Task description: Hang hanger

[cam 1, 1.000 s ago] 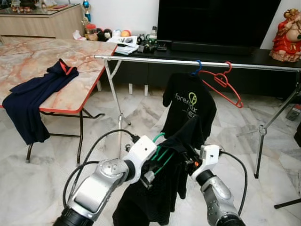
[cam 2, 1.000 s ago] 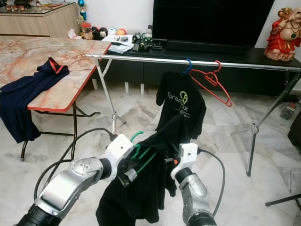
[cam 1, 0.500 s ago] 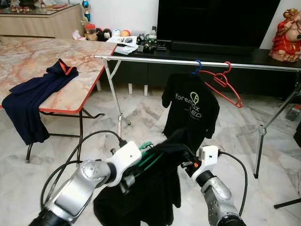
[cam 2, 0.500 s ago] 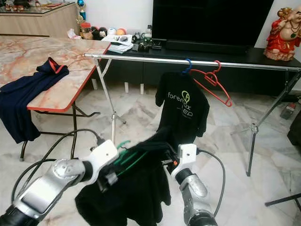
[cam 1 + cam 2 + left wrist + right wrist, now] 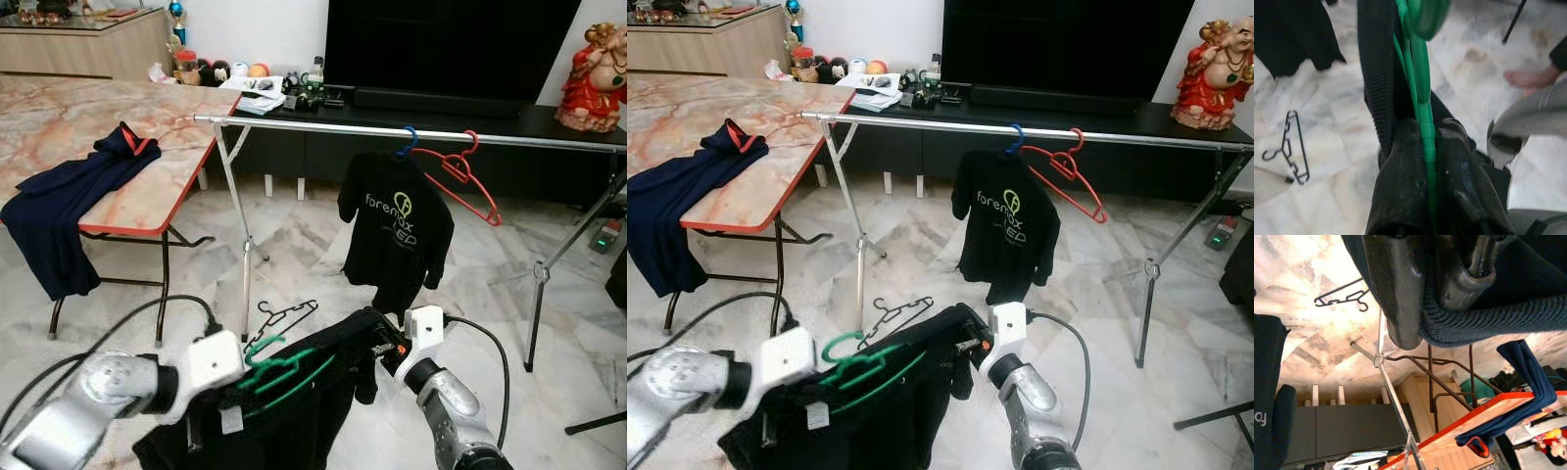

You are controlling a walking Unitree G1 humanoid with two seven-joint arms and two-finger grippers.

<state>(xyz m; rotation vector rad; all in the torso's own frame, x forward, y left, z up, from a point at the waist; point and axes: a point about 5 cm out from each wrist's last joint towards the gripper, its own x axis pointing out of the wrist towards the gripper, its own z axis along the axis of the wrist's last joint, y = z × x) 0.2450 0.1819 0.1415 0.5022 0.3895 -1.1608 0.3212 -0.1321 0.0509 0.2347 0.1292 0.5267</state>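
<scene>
1. The left end effector [image 5: 1422, 161] is clamped on one arm of the green hanger [image 5: 279, 370], to the side of its hook, so the hook stays free to go over the rail [image 5: 411, 131]
2. A black garment [image 5: 294, 411] is draped on that hanger and hangs low in front of the robot, well short of the rail, so the hanging step is not yet done
3. The right end effector [image 5: 1444, 289] pinches a fold of the garment's ribbed edge; this probably keeps the cloth from sliding off the hanger, though the grip is hard to read from the head views
4. On the rail a black printed shirt [image 5: 397, 235] hangs from a blue hook, with a bare red hanger [image 5: 460, 176] just beside it; the open stretch of rail to the robot's left of them looks the likeliest spot
5. A thin black hanger [image 5: 284, 318] lies on the floor near the rail's leg
6. A navy shirt [image 5: 73, 201] is draped over the edge of the marble surface [image 5: 59, 113], well apart from the work, likely waiting its turn
</scene>
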